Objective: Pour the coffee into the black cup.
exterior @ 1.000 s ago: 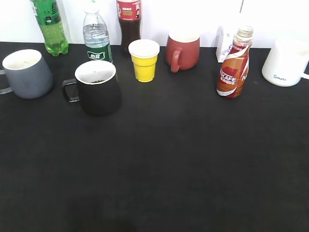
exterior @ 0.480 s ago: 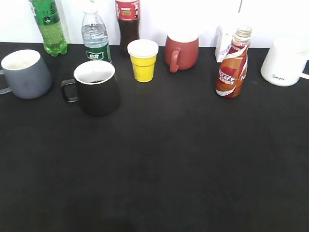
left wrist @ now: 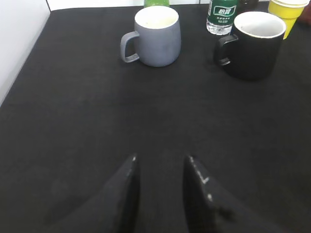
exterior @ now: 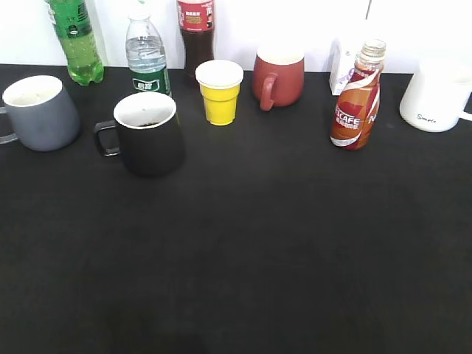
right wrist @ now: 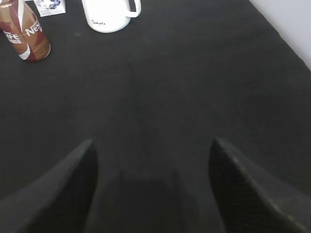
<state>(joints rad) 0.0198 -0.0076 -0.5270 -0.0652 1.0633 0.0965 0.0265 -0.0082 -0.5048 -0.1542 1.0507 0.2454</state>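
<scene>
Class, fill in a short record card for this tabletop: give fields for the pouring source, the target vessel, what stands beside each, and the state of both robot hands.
source: small curvy brown coffee bottle, upright, cap off, far right of the black table
target: matte black mug, upright, handle pointing left, far left
beside source: glossy white mug to its right
beside target: matte grey mug to its left, small yellow plastic cup behind to its right
left hand: open, empty, fingers fairly close together
right hand: wide open, empty

Black cup point(exterior: 148, 133); orange-brown, white-swirled coffee point(exterior: 356, 103).
</scene>
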